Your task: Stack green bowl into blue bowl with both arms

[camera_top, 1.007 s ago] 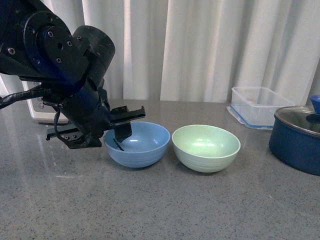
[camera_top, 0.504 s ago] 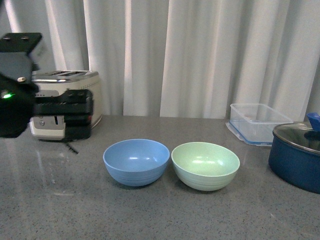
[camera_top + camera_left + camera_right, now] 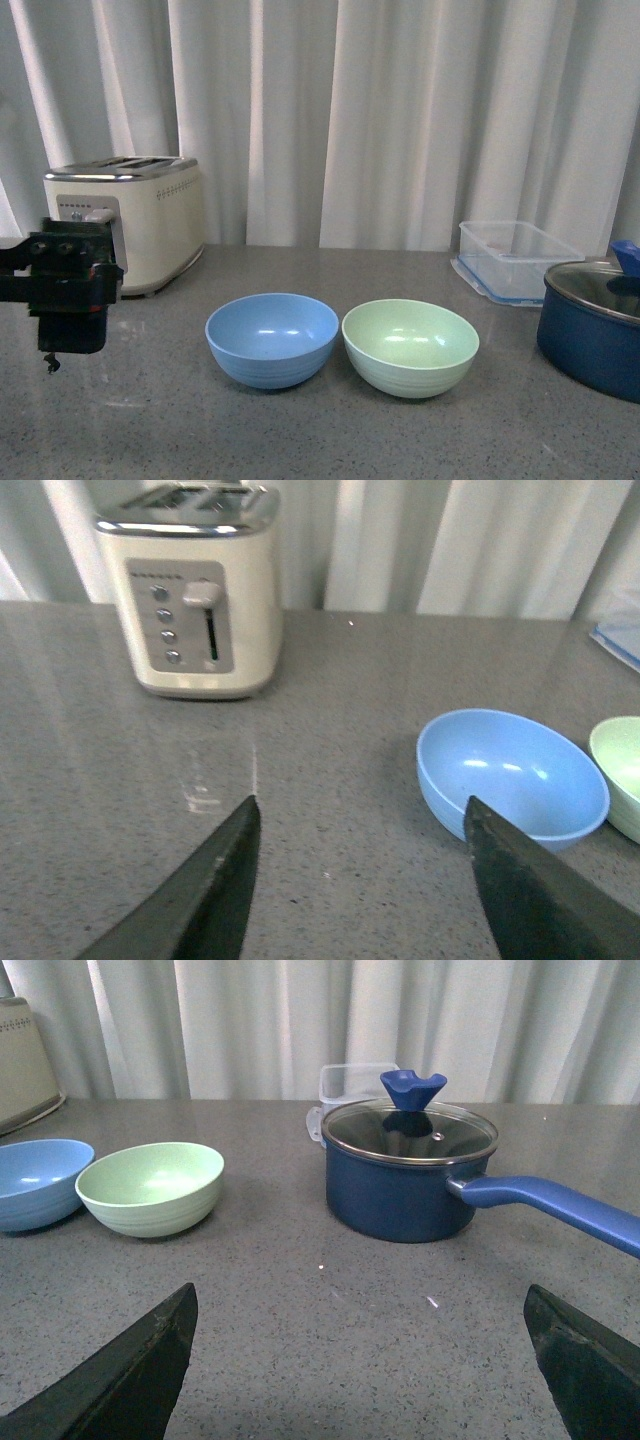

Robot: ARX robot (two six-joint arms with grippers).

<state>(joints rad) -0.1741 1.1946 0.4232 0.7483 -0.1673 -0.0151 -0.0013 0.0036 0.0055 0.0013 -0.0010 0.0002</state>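
Shows the left pincer point(image 3: 360, 810) with its two black fingers point(image 3: 215, 900) set wide apart, gripping nothing, low above the grey speckled tabletop point(image 3: 330, 750). From the front, places that pincer at the far left, in front of a cream toaster point(image 3: 125, 220) and well apart from both bowls.

Shows the right pincer point(image 3: 360, 1295) likewise spread wide and empty above bare tabletop, out of sight in the front view.

Puts the blue bowl point(image 3: 272, 338) upright and empty near the middle of the tabletop, between the left pincer and the green bowl point(image 3: 410, 347). Sets the green bowl upright and empty just to the right of the blue one, rims side by side. Cannot tell whether touching. Not yet stacked.

Further right, shows a dark navy pot point(image 3: 595, 335) with a glass lid and a long blue handle, near the green bowl but apart from it. Behind the pot, finds a clear plastic box point(image 3: 515, 255) by the back edge. Closes off the background with pale curtains point(image 3: 350, 110) in long folds.
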